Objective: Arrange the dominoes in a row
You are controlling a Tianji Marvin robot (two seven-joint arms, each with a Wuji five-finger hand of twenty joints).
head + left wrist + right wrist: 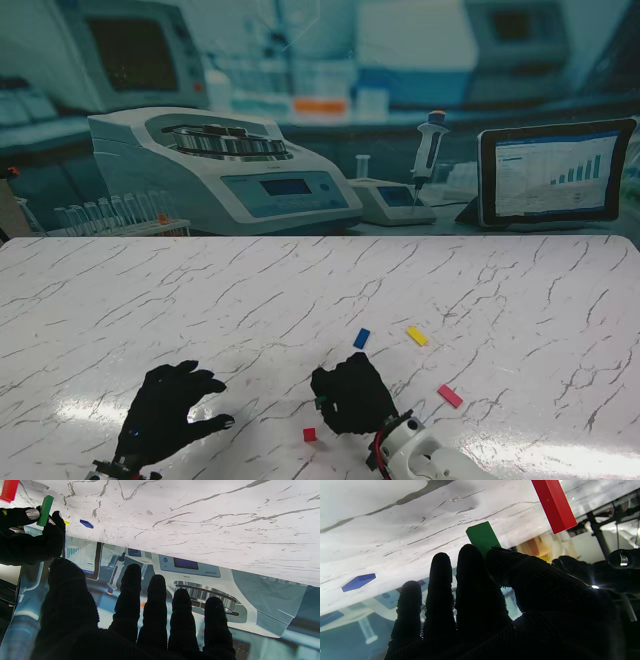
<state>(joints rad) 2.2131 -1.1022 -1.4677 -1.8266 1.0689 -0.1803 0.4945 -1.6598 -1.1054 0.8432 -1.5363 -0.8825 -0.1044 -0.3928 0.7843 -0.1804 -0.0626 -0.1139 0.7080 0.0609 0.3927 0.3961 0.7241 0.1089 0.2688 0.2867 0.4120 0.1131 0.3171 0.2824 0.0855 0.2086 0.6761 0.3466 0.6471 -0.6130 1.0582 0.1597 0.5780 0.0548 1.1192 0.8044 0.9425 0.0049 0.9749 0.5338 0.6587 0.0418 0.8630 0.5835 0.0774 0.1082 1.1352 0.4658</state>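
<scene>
Green plastic domino (482, 535) is pinched upright between thumb and fingers of the black-gloved right hand (352, 396), beside the standing red domino (309, 435). Releasing carelessly could topple both. Left hand (168, 412) hovers splayed, apparently empty.

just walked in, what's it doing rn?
The right hand pinches a green domino between thumb and fingers, beside a red domino standing on the table. The left hand hovers open, holding nothing. Blue, yellow and another red domino lie scattered flat, farther out and to the right. No row yet.
</scene>
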